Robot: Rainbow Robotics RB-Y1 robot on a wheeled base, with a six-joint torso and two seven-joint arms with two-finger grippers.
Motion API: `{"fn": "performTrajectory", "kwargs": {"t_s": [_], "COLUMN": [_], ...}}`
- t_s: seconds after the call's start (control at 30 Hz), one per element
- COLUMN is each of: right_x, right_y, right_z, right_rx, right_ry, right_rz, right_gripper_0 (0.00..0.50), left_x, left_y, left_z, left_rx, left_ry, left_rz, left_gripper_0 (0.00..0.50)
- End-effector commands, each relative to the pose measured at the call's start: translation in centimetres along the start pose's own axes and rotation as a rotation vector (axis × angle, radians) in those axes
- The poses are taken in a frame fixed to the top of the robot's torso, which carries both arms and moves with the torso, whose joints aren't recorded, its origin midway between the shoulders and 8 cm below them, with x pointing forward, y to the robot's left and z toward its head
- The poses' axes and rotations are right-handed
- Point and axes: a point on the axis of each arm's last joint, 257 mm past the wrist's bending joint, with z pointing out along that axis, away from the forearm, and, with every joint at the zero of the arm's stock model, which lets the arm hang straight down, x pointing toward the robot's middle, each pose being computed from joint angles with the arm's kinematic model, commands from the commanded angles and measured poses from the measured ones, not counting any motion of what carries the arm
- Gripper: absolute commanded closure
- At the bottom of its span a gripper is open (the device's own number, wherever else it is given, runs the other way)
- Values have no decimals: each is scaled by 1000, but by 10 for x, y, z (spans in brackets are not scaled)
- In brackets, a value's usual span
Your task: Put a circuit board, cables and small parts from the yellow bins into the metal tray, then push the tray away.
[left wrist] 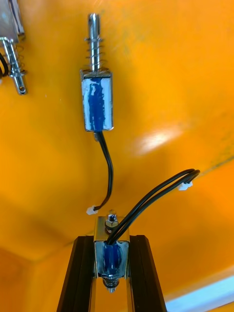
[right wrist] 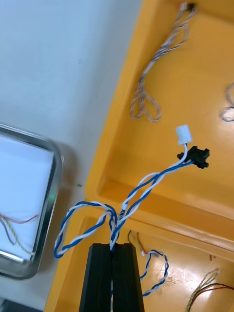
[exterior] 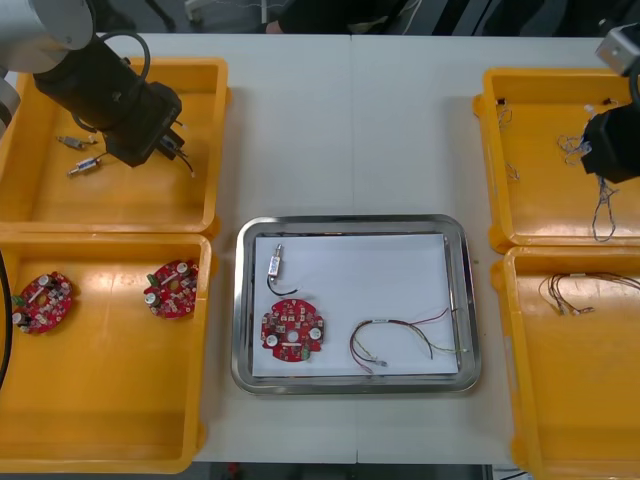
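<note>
Slack is your main worry on the right. The right gripper (right wrist: 113,247) is clenched on the twisted blue and white cable (right wrist: 146,187) near the middle of its bundle, so its loops and black connector (right wrist: 196,157) hang free above the far right yellow bin (exterior: 545,150). As I judge it, they could snag that bin's rim, or the loose cables (right wrist: 146,92) lying in it, when you carry toward the metal tray (exterior: 350,224).

The left gripper (left wrist: 111,241) grasps a small metal part (left wrist: 111,256) over the far left yellow bin (exterior: 40,190). Its black lead (left wrist: 156,187) loops outward, and so narrow a hold may let the part twist.

The tray already holds a circuit board (exterior: 292,330), a red and yellow cable (exterior: 400,338) and a second small metal part (exterior: 275,265). Aim for the bare white area, and don't crowd both arms over it.
</note>
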Motion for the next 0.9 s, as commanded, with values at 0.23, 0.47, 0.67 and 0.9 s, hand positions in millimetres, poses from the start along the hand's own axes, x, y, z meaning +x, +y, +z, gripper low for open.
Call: {"fn": "performTrajectory", "kwargs": {"t_s": [0.23,0.47,0.67,0.9], "right_x": [26,27,18,11], "right_y": [60,96,136,157], "right_z": [23,39,45,62], "right_rx": [-26,-34,-75,-64], "right_ry": [102,149,114,68], "right_rz": [-566,-806,-903,-1025], "right_gripper_0": [500,500,500,500], "left_x": [-27,-19,1,30], "left_y": [-11,-4,-8,-8], "left_z": [-59,-79,-97,-115], "left_rx": [20,-33,-56,-93], "left_ry": [-86,-102,-106,-106], "left_rz": [106,187,292,425], "left_gripper_0": [500,500,500,500]}}
